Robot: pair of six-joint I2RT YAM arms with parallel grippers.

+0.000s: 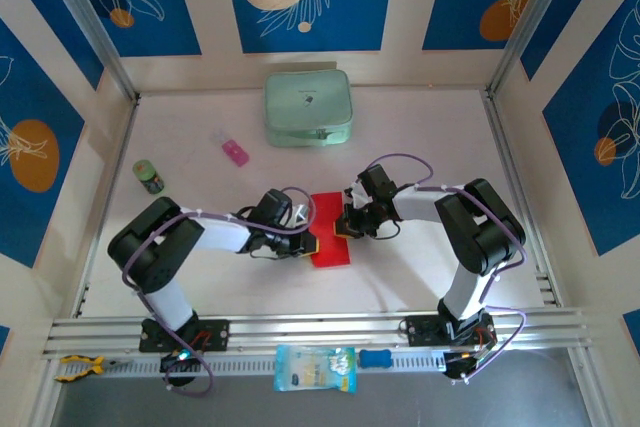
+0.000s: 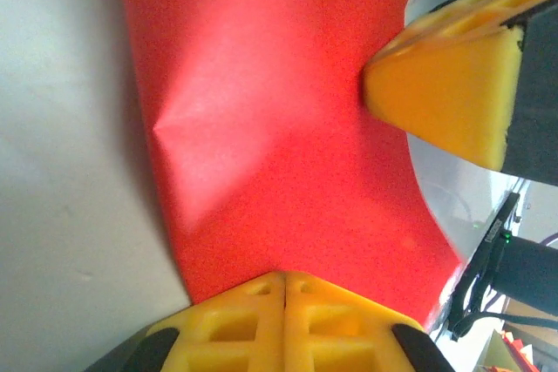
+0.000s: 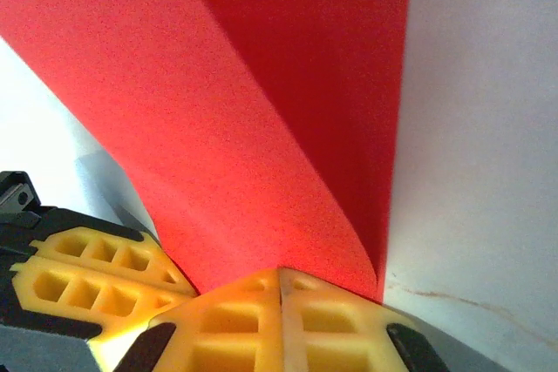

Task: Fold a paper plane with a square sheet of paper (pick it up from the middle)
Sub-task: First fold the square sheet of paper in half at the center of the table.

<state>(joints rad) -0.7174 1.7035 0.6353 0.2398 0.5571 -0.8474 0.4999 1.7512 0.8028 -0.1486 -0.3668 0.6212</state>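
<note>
The square sheet of paper [image 1: 331, 247] is bright red and lies partly folded on the white table between the two arms. My left gripper [image 1: 306, 243] is shut on the sheet's left edge, and in the left wrist view the paper [image 2: 279, 128] bulges upward from its closed jaws [image 2: 285, 274]. My right gripper [image 1: 347, 228] is shut on the sheet's right side, where the paper [image 3: 227, 111] curls over into a fold at its closed jaws [image 3: 281, 271]. Each wrist view also catches the other gripper's yellow fingers [image 2: 453, 84] [image 3: 78, 276]. The paper plane is not made yet.
A pale green case [image 1: 308, 107] stands at the back centre. A small pink block [image 1: 235, 153] and a little green jar [image 1: 149, 176] sit to the left. A blue packet [image 1: 314, 367] and yellow-handled pliers [image 1: 78, 367] lie by the front rail.
</note>
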